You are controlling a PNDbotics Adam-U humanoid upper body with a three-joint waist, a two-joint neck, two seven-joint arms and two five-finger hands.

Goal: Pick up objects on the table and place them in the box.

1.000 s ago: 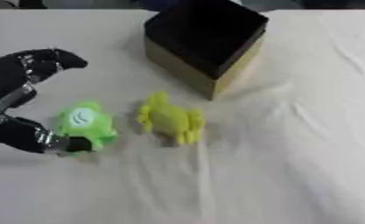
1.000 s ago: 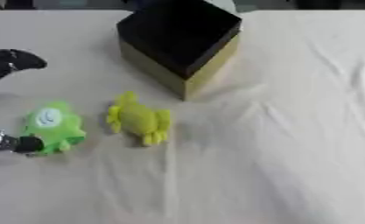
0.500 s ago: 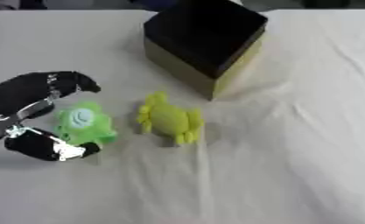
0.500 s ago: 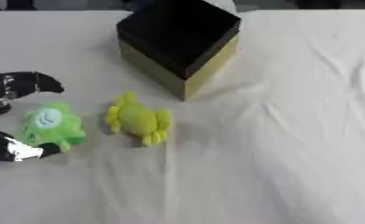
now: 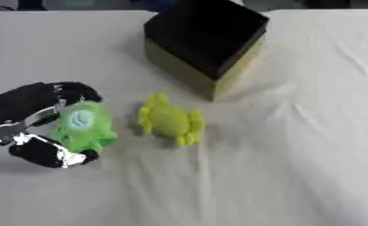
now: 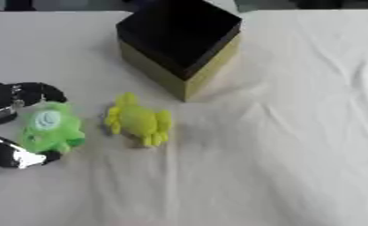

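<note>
Now left hand [image 5: 34,121] curled closer round green toy [image 5: 82,128], pinching it; yellow toy [image 5: 170,120] unmoved.

— What's out there besides the action?

— A white tablecloth [image 5: 294,176] covering the whole table, running under the fingers [image 5: 67,90] of the left hand [image 5: 20,106] and well off to their right.

— Smooth?

— Near the fingers, fairly flat. Far to their right it's rumpled: a long crease [image 6: 283,119] runs diagonally across the cloth, and more folds [image 6: 364,66] bunch at the right edge.

— Anything past the table?

— Beyond the fingers, along the far edge, a dark shape [image 5: 16,4] sits in the top left corner, with a bluish patch [image 5: 90,3] just to its right. Too blurred to tell what either is.
</note>
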